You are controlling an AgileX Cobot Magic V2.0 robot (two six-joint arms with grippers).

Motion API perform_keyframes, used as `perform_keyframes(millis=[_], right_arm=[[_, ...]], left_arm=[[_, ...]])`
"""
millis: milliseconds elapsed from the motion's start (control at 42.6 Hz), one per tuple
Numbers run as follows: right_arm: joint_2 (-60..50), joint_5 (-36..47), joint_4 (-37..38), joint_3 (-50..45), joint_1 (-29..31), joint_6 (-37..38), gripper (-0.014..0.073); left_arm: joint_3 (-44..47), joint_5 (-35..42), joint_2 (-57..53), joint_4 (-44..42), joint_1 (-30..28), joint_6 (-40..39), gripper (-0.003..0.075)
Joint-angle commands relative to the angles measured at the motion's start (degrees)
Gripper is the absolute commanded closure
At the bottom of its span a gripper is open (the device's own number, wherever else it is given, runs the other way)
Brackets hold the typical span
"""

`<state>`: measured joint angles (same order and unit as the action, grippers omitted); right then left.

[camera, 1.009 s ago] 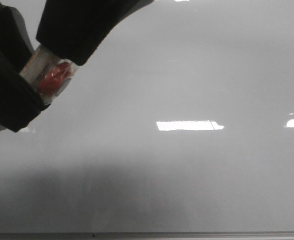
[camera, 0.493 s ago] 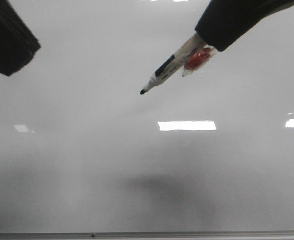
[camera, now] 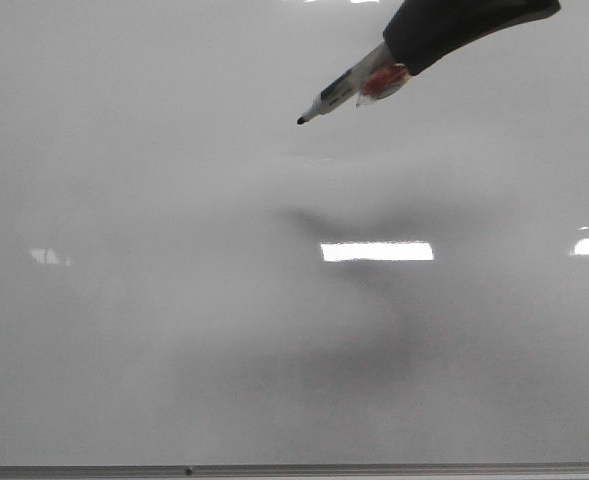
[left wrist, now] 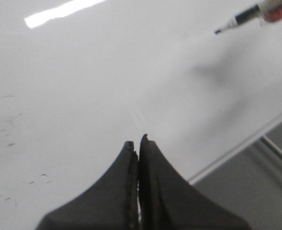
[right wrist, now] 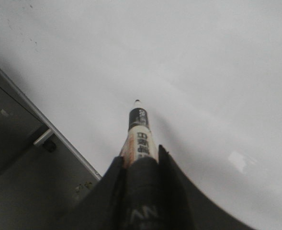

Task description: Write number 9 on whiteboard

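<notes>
Now my right pincer (camera: pixel 394 62) pinches a whiteboard marker (camera: pixel 346 92), its black fingers (right wrist: pixel 167 175) clamped on either side of the barrel in the right wrist view. The marker slants out of the pincer toward the left and near side, black tip (camera: pixel 301 121) leading, with a red piece (camera: pixel 386 82) showing beside the barrel just under my fingers. The tip hangs over the far middle of the whiteboard (camera: pixel 174 330); a soft shadow lies on the board nearer than it and apart from it, so I cannot tell whether the tip touches the surface. No line of the number 9 shows on the board in any view; in the front view its glossy grey-white face carries only bright glare patches (camera: pixel 377 251), and the thin metal frame edge (camera: pixel 304 468) runs along the near side. My left pincer (left wrist: pixel 138 143) is pressed together with nothing between its tips, sitting over the board near its frame edge, well apart from the marker.
</notes>
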<state>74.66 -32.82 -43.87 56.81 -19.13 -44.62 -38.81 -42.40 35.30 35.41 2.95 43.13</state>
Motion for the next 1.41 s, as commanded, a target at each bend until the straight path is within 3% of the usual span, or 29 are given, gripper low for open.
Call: perform_keyframes(millis=[0,141,352,657,962,1385], right_arm=[[0.97,3.43,-2.5,3.73,0.16,-0.86,0.0664],[4.23,4.2,-3.49,7.09,0.16,-0.93,0.0664],[10.25,9.43,-4.22,12.29,0.16,-0.93,0.0664],[18.59,3.54,-3.37,16.8,-2.21,-1.57,0.0664],[13.51,2.37,-3.23,15.19,3.15,-1.57,0.0664],[12.02,4.61,-3.23,15.43,3.3,-1.57,0.0664]], left_arm=[[3.37,8.92,-6.9,2.74,-1.61,-1.97,0.0739],[6.79,10.24,-12.97,2.74,-1.72,-1.97,0.0739],[6.89,10.24,-13.35,2.74,-1.72,-1.97,0.0739],[6.89,10.24,-13.35,2.74,-1.72,-1.97,0.0739],[6.89,10.24,-13.35,2.74,-1.72,-1.97,0.0739],[6.89,10.24,-13.35,2.74,-1.72,-1.97,0.0739]])
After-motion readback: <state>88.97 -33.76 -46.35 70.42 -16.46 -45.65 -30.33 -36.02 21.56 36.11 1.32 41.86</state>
